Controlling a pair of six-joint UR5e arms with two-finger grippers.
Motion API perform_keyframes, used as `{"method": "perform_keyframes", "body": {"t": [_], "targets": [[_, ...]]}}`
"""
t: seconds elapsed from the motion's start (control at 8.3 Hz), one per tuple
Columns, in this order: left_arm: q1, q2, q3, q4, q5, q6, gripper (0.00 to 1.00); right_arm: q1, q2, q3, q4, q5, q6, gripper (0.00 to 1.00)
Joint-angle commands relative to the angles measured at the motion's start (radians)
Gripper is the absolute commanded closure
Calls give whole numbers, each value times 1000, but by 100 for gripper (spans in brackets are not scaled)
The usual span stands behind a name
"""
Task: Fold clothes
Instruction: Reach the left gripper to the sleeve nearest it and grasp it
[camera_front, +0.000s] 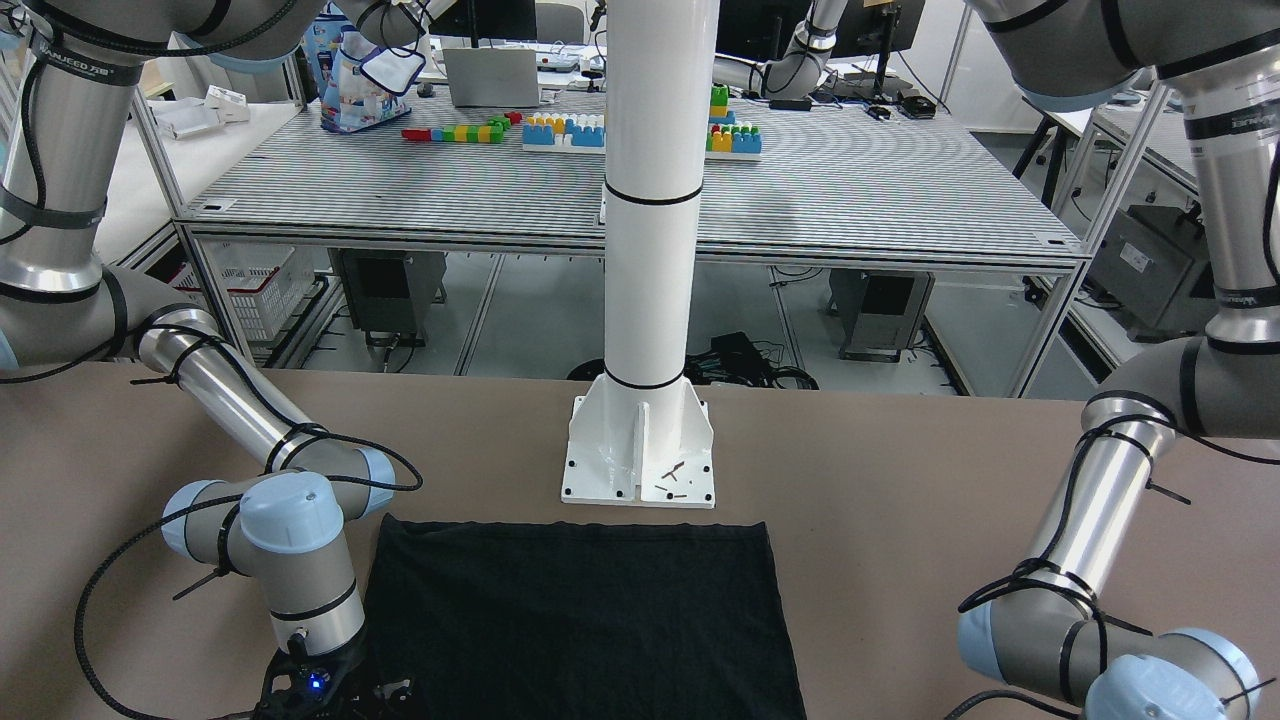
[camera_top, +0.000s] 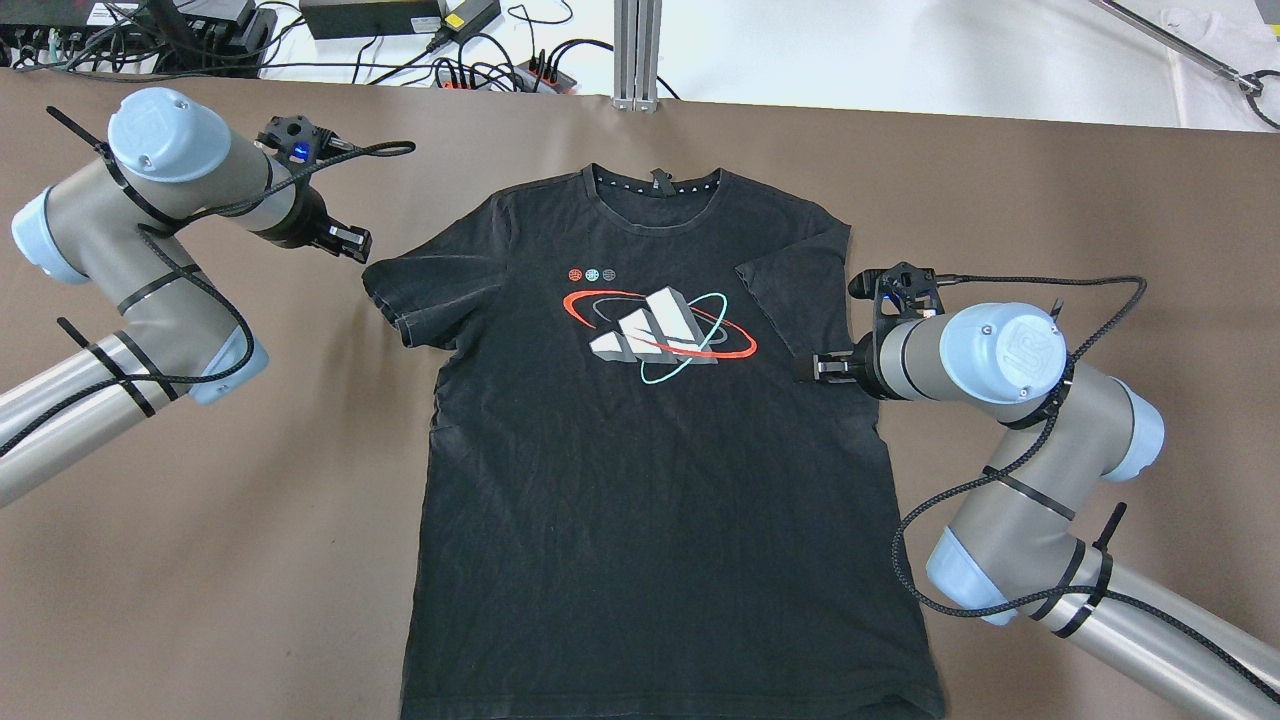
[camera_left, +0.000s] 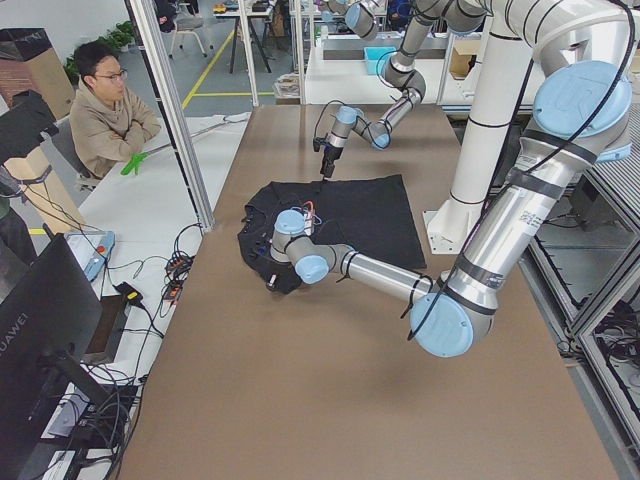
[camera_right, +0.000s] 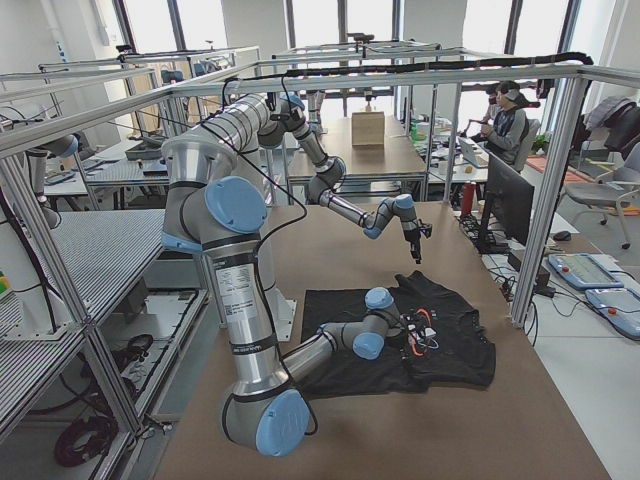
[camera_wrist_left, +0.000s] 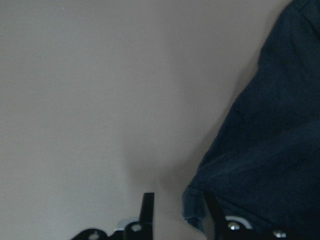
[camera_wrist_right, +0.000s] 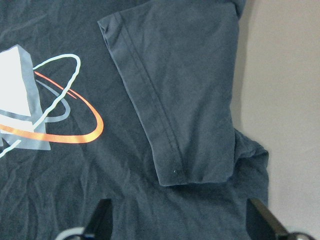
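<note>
Two grippers are attending one shirt (camera_top: 640, 480), which is lying flat, print up, at the centre of the overhead frame on the table (camera_top: 200, 560). Its right sleeve (camera_top: 790, 280), at frame right, is lying turned in over the chest. Its left sleeve (camera_top: 425, 290), at frame left, is lying spread outward. I am judging the sleeve-folding step to be in hand and half done.

My left gripper (camera_top: 350, 243) is standing at the left sleeve's hem with its fingers spread. In the left wrist view the hem corner is showing between them, unpinched. My right gripper (camera_top: 810, 368) is hanging over the shirt's right edge, below the folded sleeve, spread wide and holding nothing.

For the next move I am expecting to pinch that hem and carry it inward across the chest without dragging the shirt.
</note>
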Motion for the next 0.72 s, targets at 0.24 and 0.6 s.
{"method": "perform_keyframes", "body": {"t": [0.24, 0.6], "targets": [[35, -5, 69, -87, -2, -48, 63, -1, 6, -35, 11, -3, 2, 6], [49, -5, 73, -89, 0, -48, 65, -3, 6, -41, 11, -3, 2, 6]]}}
